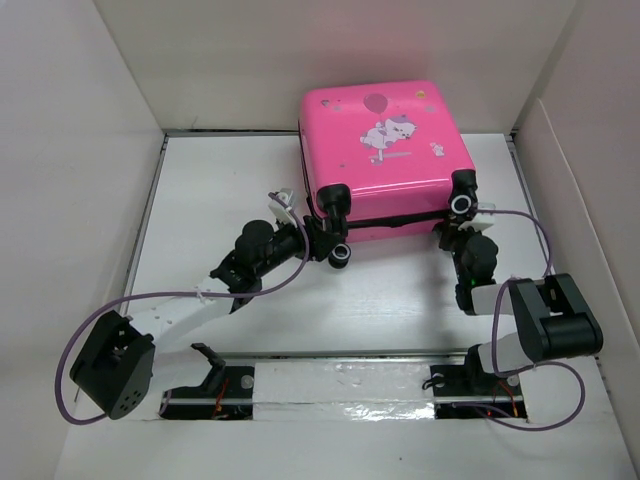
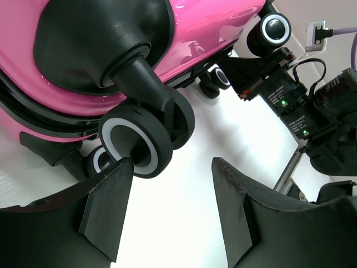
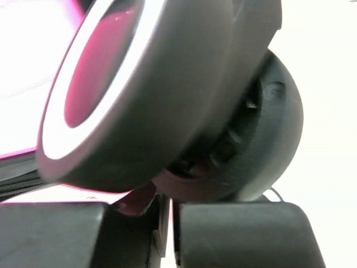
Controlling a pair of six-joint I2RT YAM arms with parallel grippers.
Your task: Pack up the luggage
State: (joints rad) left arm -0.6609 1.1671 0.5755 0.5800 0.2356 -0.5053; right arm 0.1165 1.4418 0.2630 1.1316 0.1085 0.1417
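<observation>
The luggage (image 1: 385, 150) is a hot-pink hard-shell suitcase with a white cartoon animal print. It lies flat and closed at the back middle of the table. My left gripper (image 1: 318, 240) is open at its front left corner. In the left wrist view the jaws (image 2: 173, 167) stand wide apart and empty, with the left finger touching a black caster wheel (image 2: 136, 142). My right gripper (image 1: 455, 225) is at the front right corner. In the right wrist view its jaws (image 3: 170, 209) are shut to a thin slit just under another caster wheel (image 3: 156, 95).
White walls (image 1: 80, 150) enclose the table on the left, back and right. A silver taped strip (image 1: 340, 385) runs along the near edge between the arm bases. Purple cables (image 1: 75, 345) loop beside each arm. The right arm's body (image 2: 290, 106) shows well away from the left gripper.
</observation>
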